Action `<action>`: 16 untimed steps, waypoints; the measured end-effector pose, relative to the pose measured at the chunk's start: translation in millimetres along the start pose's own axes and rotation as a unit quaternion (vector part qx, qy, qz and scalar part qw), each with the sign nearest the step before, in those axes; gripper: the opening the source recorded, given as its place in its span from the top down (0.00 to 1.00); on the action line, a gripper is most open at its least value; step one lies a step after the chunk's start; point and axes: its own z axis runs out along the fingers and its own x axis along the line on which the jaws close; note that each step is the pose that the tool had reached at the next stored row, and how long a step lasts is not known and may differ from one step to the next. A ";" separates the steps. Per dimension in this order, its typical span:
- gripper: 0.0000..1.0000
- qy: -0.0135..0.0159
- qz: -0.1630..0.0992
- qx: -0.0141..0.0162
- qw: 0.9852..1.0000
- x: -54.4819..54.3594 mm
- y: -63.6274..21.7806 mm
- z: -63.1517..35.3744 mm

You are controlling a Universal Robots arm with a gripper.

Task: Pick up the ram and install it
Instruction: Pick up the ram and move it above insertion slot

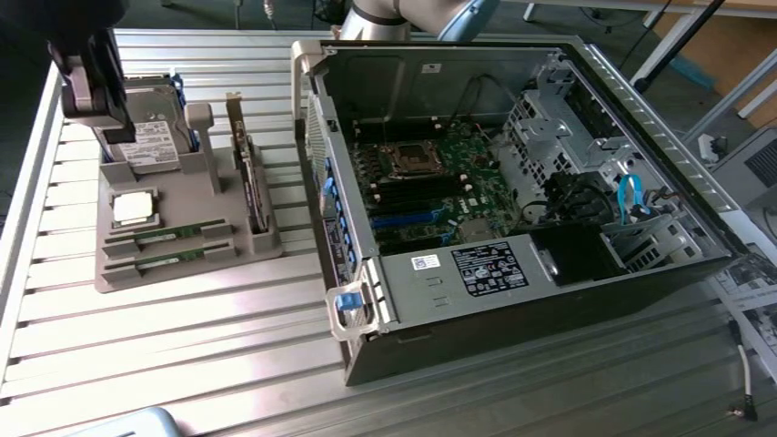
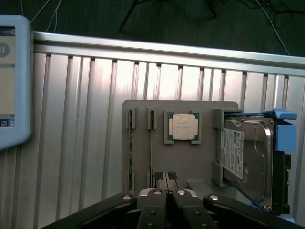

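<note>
Nearest: open computer case lying on the ribbed metal bench, motherboard exposed. Just beside it, toward the exterior view's left, sat a grey tray. Ram: two thin green sticks on edge in the tray's near slots, side by side, nothing touching them. Behind them lay the square silver processor. Beyond it the hard drive stood upright, with the dark expansion card on edge along the side toward the case. Farthest: pincer hung above the tray's far end, well apart from the ram. Wrist view: fingers pressed flat together, holding nothing.
</note>
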 end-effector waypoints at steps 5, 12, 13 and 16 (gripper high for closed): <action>0.90 0.000 0.000 0.000 1.000 0.1 -0.1 5.2; 0.90 0.000 0.000 0.000 1.000 0.2 0.5 9.6; 0.90 0.000 0.000 0.000 1.000 0.2 0.6 10.5; 0.90 0.000 0.000 0.000 1.000 0.2 0.6 10.8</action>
